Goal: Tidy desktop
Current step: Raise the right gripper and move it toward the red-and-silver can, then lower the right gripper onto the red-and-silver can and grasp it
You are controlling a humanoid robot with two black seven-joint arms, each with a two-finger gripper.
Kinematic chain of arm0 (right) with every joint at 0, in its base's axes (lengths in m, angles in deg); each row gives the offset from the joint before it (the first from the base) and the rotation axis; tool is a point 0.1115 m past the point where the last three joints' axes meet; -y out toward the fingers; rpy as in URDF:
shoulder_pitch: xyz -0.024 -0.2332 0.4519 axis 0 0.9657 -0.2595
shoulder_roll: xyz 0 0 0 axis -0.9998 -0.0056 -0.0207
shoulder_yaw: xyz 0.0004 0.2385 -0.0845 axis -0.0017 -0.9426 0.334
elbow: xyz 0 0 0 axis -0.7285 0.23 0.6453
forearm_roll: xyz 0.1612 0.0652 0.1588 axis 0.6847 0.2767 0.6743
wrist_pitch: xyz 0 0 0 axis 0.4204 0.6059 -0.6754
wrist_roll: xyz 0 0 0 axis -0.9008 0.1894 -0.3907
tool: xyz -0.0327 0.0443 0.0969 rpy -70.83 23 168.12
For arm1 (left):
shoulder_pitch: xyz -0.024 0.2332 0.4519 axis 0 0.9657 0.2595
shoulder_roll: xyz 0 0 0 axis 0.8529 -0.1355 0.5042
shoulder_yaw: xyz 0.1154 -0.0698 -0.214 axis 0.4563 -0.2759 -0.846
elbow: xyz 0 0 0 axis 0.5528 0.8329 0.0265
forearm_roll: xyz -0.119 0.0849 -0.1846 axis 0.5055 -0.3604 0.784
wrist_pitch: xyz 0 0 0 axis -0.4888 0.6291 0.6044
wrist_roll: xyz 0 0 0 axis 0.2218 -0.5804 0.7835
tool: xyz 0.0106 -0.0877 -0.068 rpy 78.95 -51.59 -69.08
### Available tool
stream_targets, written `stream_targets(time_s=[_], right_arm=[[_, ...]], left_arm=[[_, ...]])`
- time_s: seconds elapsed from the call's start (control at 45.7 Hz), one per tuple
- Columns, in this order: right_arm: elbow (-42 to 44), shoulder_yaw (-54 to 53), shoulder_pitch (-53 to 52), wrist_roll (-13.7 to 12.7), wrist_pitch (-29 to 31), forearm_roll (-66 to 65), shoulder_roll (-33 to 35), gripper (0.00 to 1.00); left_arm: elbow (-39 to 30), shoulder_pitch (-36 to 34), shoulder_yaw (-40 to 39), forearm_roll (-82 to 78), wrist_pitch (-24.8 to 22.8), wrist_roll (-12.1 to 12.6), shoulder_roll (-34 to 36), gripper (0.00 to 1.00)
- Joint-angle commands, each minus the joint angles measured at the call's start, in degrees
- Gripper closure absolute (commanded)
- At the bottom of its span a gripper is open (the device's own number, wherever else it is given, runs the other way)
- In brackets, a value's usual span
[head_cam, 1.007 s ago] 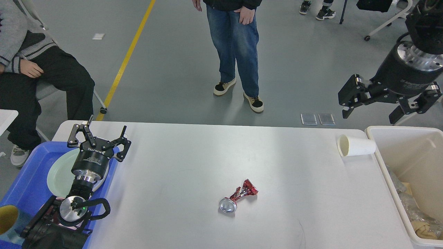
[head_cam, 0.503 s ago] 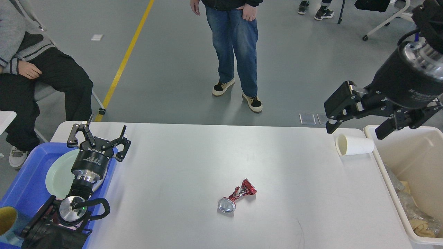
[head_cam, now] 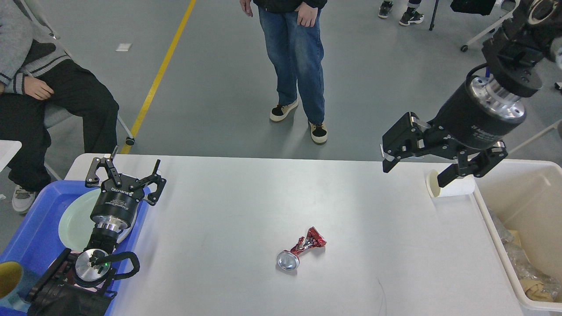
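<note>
desktop: fills the lower centre of the frame; long axis runs left to right, far edge toward the standing person.
cream bin: lower right, butted against the desktop's right end; crumpled waste inside.
blue tray: lower left, at the desktop's left end, holding a pale plate.
right gripper: upper right; over the last second it has swung left and down from above the bin to high above the desktop, jaws spread wide, nothing held. Reads as lining up a pick.
left gripper: left, over the tray's edge, unmoved, jaws released, empty.
paper cup: on its side at the right end, mouth pointing left, axis left-right.
crushed can: lower centre, untouched, silver end pointing lower left.
</note>
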Motion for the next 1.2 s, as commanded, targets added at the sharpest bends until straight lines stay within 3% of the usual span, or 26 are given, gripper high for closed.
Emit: stream_targets(time_s=[0.0, 0.219, 0.394, 0.525, 0.897, 1.182], right_arm=[[0.32, -1.06, 6.46, -5.11, -7.42, 7.42, -0.23, 0.00], [5.24, -11.33, 26.13, -8.98, -22.01, 17.96, -1.02, 0.00], [14.73, -20.38, 43.54, -8.98, -27.55, 22.10, -4.97, 0.00], [16.75, -23.64, 48.92, -8.90, -32.74, 21.23, -5.59, 0.01], [30.20, -32.96, 58.59, -8.89, -33.36, 20.96, -13.32, 0.00], [41.71, -33.58, 66.41, -8.81, -33.27, 20.61, -22.11, 0.00]], left_arm=[[0.00, -0.01, 0.00, 0.00, -0.01, -0.01, -0.01, 0.04], [0.00, -0.01, 0.00, 0.00, -0.01, -0.01, -0.01, 0.04], [0.00, -0.01, 0.00, 0.00, -0.01, -0.09, -0.01, 0.04], [0.00, -0.01, 0.00, 0.00, -0.01, -0.09, -0.01, 0.04], [0.00, -0.01, 0.00, 0.00, -0.01, -0.09, -0.01, 0.04], [0.00, -0.01, 0.00, 0.00, -0.01, -0.09, -0.01, 0.04]])
